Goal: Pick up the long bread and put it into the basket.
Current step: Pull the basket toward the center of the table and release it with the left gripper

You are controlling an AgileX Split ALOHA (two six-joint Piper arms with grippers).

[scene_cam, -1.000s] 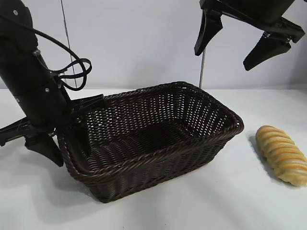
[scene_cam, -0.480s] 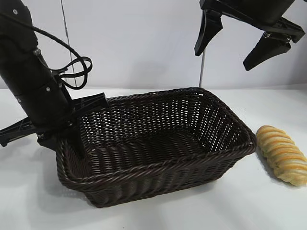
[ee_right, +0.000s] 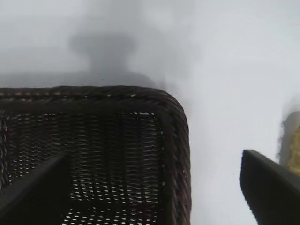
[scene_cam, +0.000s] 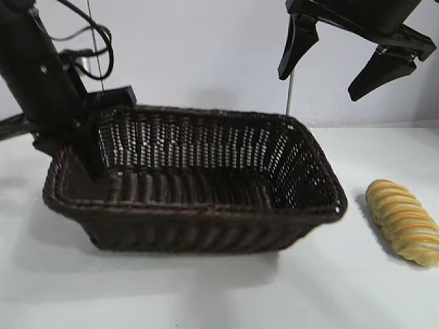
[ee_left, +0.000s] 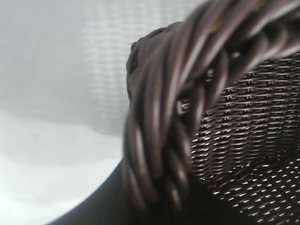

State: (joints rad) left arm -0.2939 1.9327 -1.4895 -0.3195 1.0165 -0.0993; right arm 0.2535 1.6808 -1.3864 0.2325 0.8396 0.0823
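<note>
My right end effector [scene_cam: 355, 65] hangs wide open, empty. The long bread [scene_cam: 403, 221], at the basket's [scene_cam: 206, 223] three o'clock, looks light, soft; I'd grip mid-length, across its width.

My left end effector [scene_cam: 86, 140] is clamped on the basket rim.

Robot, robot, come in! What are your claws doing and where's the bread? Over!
Left gripper jaws shut on basket rim. Right gripper jaws open, high above table. Long bread on table beside basket, untouched. Nothing in the way.

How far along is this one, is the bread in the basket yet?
Not yet. The golden-yellow twisted long bread lies on the white table, right of the dark brown woven wicker basket, untouched. In hand: the left pincer grips the basket's rim at its left end. The right pincer hangs open above. Left: picking up the bread and putting it in.
</note>
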